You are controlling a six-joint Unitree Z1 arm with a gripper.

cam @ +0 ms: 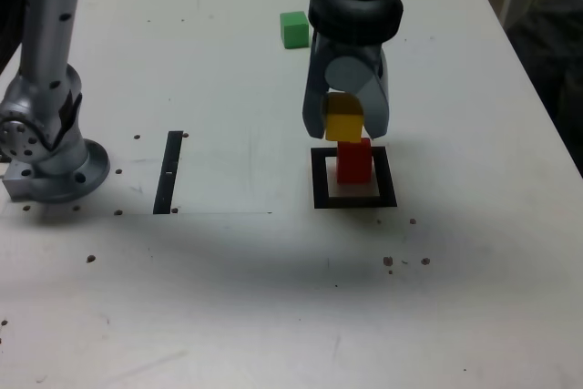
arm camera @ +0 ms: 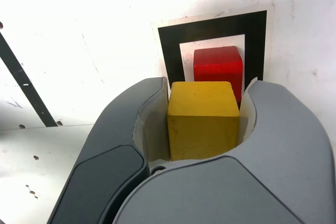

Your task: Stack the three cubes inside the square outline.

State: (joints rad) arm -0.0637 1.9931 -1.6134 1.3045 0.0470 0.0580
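Evidently, the fingers (cam: 346, 127) clamp the yellow cube (arm camera: 203, 121); the red cube (cam: 354, 167) (likely its seat) lies toward the exterior view's six o'clock.

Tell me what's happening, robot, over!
Jaws closed on yellow cube. Red cube inside square outline. Green cube outside it. Nothing seen blocking, over.

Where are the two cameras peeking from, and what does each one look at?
Exterior view: off the arm, above the table, looking down across it; the arm and gripper show.
Wrist view: on the arm's wrist, looking past the gripper's fingers at the yellow cube; only the gripper shows.
Both share the yellow cube, red cube, black square outline and black strip.
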